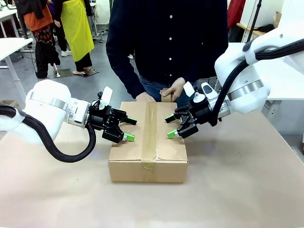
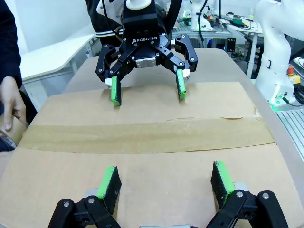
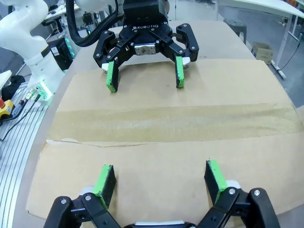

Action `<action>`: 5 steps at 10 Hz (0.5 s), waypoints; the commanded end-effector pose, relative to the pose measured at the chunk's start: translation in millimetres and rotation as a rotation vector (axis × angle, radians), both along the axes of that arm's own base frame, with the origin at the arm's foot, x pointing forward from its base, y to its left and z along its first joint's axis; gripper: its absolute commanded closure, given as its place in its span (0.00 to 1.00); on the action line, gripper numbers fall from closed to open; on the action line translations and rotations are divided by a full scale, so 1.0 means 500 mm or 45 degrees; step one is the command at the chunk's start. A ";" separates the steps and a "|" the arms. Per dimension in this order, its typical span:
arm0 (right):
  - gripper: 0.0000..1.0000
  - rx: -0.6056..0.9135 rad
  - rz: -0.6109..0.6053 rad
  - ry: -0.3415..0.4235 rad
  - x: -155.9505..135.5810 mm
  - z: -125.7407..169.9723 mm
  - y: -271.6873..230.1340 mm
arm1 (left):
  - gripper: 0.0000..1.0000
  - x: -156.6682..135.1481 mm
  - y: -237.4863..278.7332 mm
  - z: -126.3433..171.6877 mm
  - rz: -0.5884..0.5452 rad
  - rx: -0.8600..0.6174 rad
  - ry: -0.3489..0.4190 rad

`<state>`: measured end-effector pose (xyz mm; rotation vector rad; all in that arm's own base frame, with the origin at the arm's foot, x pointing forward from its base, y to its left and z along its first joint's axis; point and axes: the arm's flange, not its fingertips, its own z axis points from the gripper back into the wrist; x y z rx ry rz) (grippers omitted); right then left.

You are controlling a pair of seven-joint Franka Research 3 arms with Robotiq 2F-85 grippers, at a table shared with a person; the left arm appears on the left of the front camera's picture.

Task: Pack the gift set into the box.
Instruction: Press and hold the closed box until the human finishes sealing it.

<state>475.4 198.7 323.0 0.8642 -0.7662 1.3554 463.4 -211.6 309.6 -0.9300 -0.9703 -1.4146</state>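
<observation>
The box [image 1: 147, 164] lies in the middle of the table with its flaps closed and a strip of brown tape [image 1: 150, 133] along the seam. The gift set is hidden. My left gripper [image 1: 130, 129] hovers open over the box's left half, fingers pointing toward the middle. Facing it over the right half, my right gripper [image 1: 171, 127] is open too. In the left wrist view my left gripper [image 2: 165, 183] stands just above the box top [image 2: 142, 109], opposite the right gripper [image 2: 148, 90]. The right wrist view mirrors this: right gripper [image 3: 159, 178], left gripper [image 3: 144, 76]. Neither holds anything.
A person stands at the far side with a hand [image 1: 173, 89] at the box's far edge, holding something small and brown; the other hand [image 1: 145, 97] rests beside it. Bare table [image 1: 237, 190] surrounds the box in front and to the right.
</observation>
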 end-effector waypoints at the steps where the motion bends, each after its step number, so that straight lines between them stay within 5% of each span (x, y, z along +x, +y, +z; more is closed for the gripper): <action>1: 0.00 0.002 -0.006 0.012 0.001 -0.002 -0.001 | 0.00 -0.002 0.001 -0.002 -0.003 0.003 -0.005; 5: 0.00 0.002 -0.006 0.012 0.001 -0.002 -0.001 | 0.00 -0.002 0.001 -0.002 -0.003 0.003 -0.005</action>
